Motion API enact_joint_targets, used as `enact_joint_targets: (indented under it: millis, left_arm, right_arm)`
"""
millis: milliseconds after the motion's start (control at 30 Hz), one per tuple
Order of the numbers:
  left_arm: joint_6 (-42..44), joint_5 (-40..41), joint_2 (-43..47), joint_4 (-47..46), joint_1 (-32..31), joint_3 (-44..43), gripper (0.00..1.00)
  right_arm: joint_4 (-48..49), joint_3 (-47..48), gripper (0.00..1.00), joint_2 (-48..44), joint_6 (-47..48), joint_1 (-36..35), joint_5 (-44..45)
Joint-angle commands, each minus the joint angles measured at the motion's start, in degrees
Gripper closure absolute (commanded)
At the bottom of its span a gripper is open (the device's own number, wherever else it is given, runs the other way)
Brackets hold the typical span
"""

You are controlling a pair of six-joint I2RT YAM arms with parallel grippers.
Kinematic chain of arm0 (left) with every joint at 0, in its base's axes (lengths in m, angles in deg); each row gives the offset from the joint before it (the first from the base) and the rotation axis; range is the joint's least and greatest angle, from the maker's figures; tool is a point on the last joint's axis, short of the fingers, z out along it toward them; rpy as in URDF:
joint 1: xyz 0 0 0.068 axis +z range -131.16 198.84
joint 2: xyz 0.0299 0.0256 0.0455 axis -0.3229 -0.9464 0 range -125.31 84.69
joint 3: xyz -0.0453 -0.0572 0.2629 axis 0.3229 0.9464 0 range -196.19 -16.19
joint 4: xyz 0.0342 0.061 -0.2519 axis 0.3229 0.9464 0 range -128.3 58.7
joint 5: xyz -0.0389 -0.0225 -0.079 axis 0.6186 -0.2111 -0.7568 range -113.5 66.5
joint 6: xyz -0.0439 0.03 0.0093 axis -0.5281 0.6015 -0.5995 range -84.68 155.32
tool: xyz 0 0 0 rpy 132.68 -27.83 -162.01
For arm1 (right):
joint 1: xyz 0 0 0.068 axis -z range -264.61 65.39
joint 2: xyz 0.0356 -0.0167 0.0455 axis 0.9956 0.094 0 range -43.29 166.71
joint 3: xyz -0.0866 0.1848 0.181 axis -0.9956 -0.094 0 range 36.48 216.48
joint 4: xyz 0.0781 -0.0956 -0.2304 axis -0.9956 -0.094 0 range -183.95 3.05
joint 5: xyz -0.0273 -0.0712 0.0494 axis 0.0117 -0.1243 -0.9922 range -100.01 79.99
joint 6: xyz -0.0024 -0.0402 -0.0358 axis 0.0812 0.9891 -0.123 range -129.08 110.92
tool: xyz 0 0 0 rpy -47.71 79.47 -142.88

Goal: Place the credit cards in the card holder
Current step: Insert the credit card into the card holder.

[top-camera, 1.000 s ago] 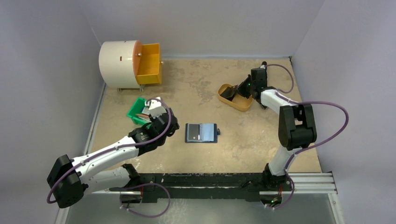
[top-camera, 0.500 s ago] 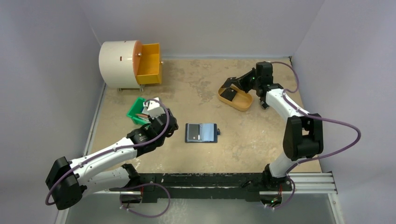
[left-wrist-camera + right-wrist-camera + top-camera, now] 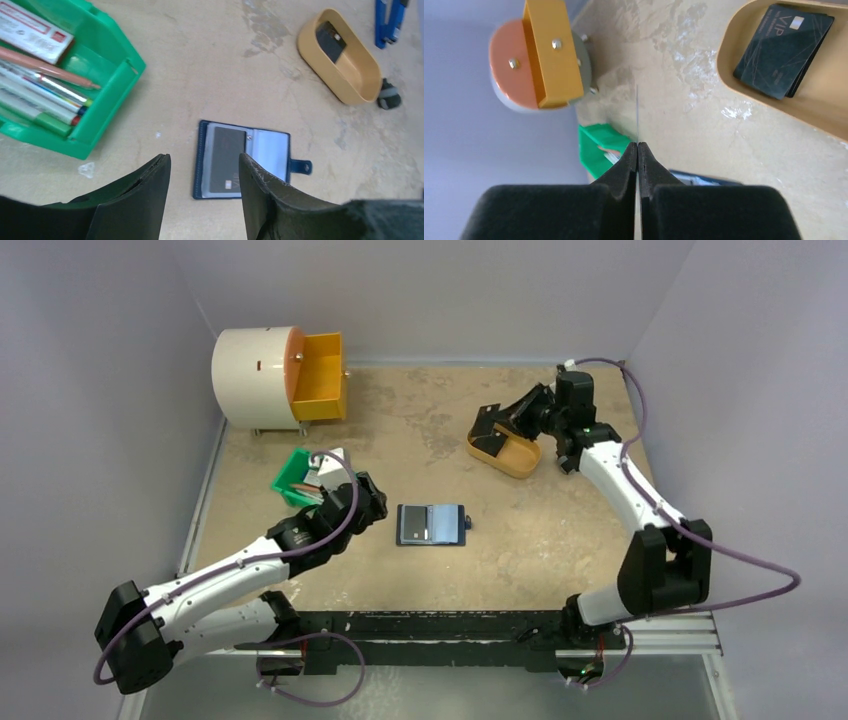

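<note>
Top external shows the card holder (image 3: pixel 432 524) lying open at centre. At its 2 o'clock my right gripper (image 3: pixel 637 150), pinching a credit card (image 3: pixel 637 107) edge-on, has just risen from the tray (image 3: pixel 520 468), so delivery should come next. My left gripper (image 3: pixel 204 159) hovers at the holder's 9 o'clock, fingers spread.

The card holder (image 3: pixel 432 524) is navy blue; the credit cards (image 3: pixel 783 50) are black with thin grey lines; the tray (image 3: pixel 351 93) is mustard yellow; the bin (image 3: pixel 107 95) is green; the table (image 3: pixel 200 65) is mottled beige.
</note>
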Motion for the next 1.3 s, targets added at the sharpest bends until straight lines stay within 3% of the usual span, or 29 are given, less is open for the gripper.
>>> enact_joint_targets:
  millis: [0, 233, 467, 700, 967, 1267]
  left_arm:
    - [4.4, -8.8, 1.0, -7.2, 0.4, 0.2, 0.46]
    - [4.4, -17.1, -6.7, -18.0, -0.5, 0.6, 0.42]
    - [3.8, -18.2, -18.5, -22.0, -1.7, -4.0, 0.51]
    - [2.7, -18.1, -23.5, -22.9, -1.8, -5.0, 0.54]
    - [6.4, -17.6, -30.3, -21.3, -5.0, -11.1, 0.46]
    - [7.5, -16.2, -39.3, -17.1, -7.1, -17.6, 0.49]
  right_arm:
    - [-9.4, 0.8, 1.0, -10.6, 21.7, -5.1, 2.7]
    - [-10.6, -16.6, 1.0, -27.6, 29.2, -11.9, 0.4]
    - [-2.6, -28.5, 1.0, -26.3, 23.1, -13.3, -6.2]
    - [0.1, -27.3, 1.0, -16.4, 18.9, -13.4, -7.8]
    - [0.4, -28.1, 1.0, -13.6, 19.3, -13.5, -7.6]
    - [-9.2, -29.0, 1.0, -20.7, 19.4, -13.5, 3.1]
